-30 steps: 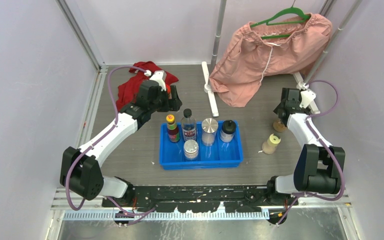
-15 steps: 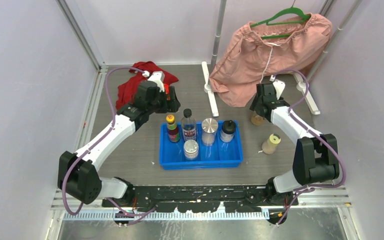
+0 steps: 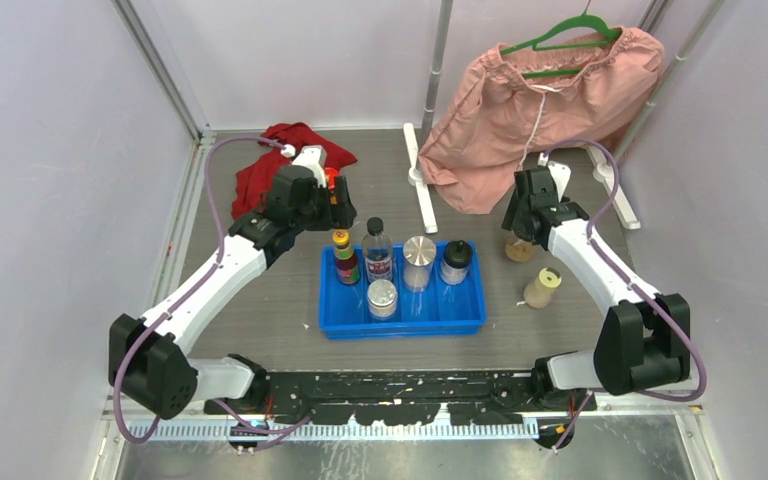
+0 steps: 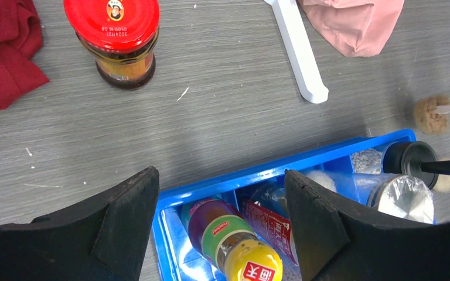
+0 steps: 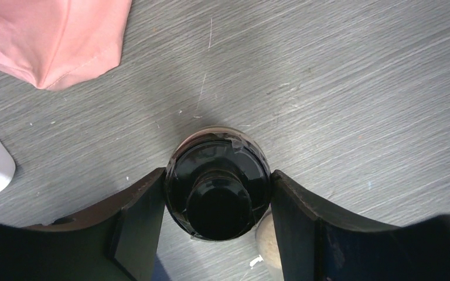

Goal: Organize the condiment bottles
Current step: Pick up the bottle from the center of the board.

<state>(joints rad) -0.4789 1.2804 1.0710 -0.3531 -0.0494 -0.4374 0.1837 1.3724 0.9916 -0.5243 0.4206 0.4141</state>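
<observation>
From above, the blue tray (image 3: 400, 328) holds five condiment bottles. Along its far side stand a yellow-capped bottle (image 3: 341, 255), a clear black-topped bottle (image 3: 377, 250), a tall silver-lidded jar (image 3: 419, 262) and a black-spouted bottle (image 3: 455, 262). A short silver-capped jar (image 3: 382, 297) stands in front of them. Right of the tray, a beige yellow-capped bottle (image 3: 541, 287) stands on the table. Beyond the tray's far right corner, my right gripper (image 3: 518, 238) covers a black-capped brown bottle (image 3: 518, 250). My left gripper (image 3: 335, 208) hangs beyond the tray's far left corner.

From my left wrist, my fingers (image 4: 123, 216) are spread wide with nothing between them. Beyond the tray stands a red-lidded jar (image 4: 116, 35) with dark contents, which my arm nearly hides from above. A red cloth (image 4: 3, 52) is cut off at the edge.

From my right wrist, my fingers (image 5: 135, 222) press both sides of the black cap. The cap hides the bottle's body, so I cannot tell whether it rests on the table.
</observation>
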